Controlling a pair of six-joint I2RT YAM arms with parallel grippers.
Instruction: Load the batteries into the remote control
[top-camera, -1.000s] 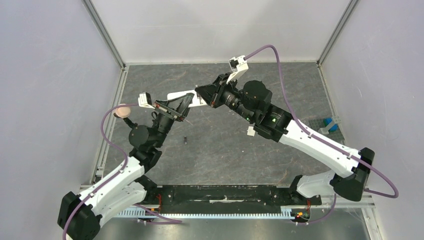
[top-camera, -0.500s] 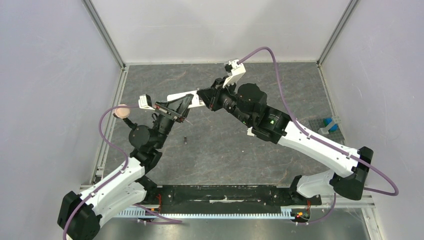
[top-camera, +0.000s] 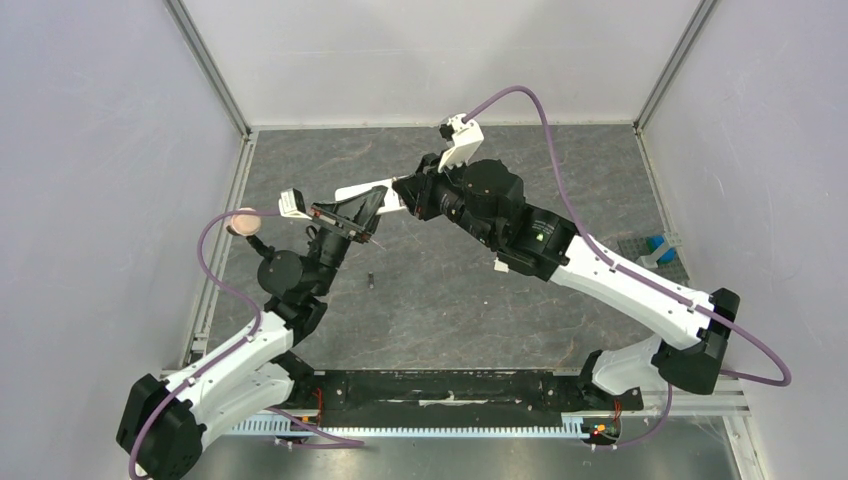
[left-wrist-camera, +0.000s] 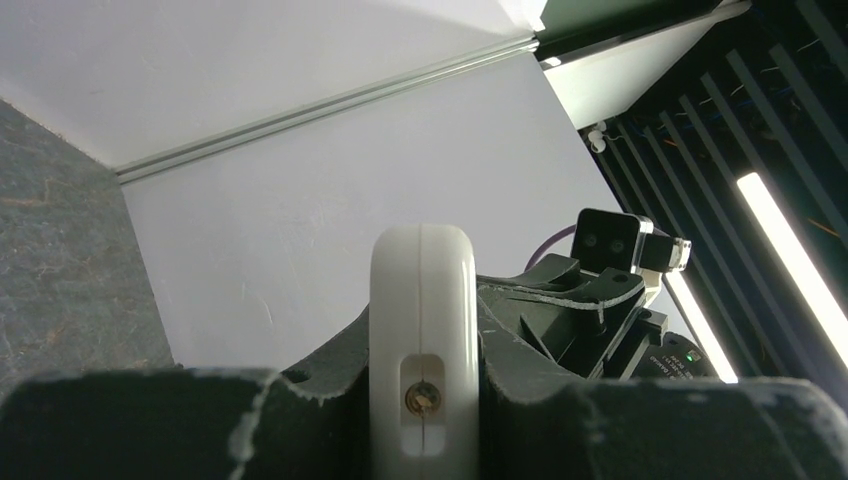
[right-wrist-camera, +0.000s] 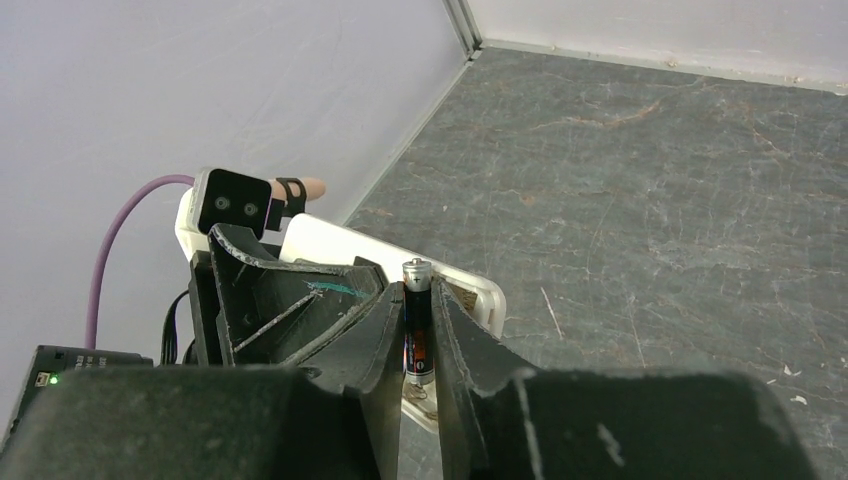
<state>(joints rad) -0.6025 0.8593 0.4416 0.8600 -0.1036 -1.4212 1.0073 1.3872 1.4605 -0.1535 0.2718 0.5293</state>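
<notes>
Claws are both occupied. Nearest my bases, one tiny dark cylindrical battery (top-camera: 370, 279) lies loose on the mottled grey stone-patterned table (top-camera: 450, 300). Farther out, my left claw (top-camera: 377, 204) clamps the small white rectangular plastic remote control (left-wrist-camera: 422, 300) by its flat faces. Just beyond, my right claw (right-wrist-camera: 417, 300) pinches the second dark battery (right-wrist-camera: 416, 325) upright, metal tip up, at the remote's end; whether they touch is hidden by my fingers.

A grey, marbled surface (top-camera: 450, 310) is lying between plain white walls (top-camera: 440, 60). A small white square piece (top-camera: 503, 265) is resting near its middle, and a blue object (top-camera: 660, 247) is sitting on a mesh patch (top-camera: 675, 270) at its right edge.
</notes>
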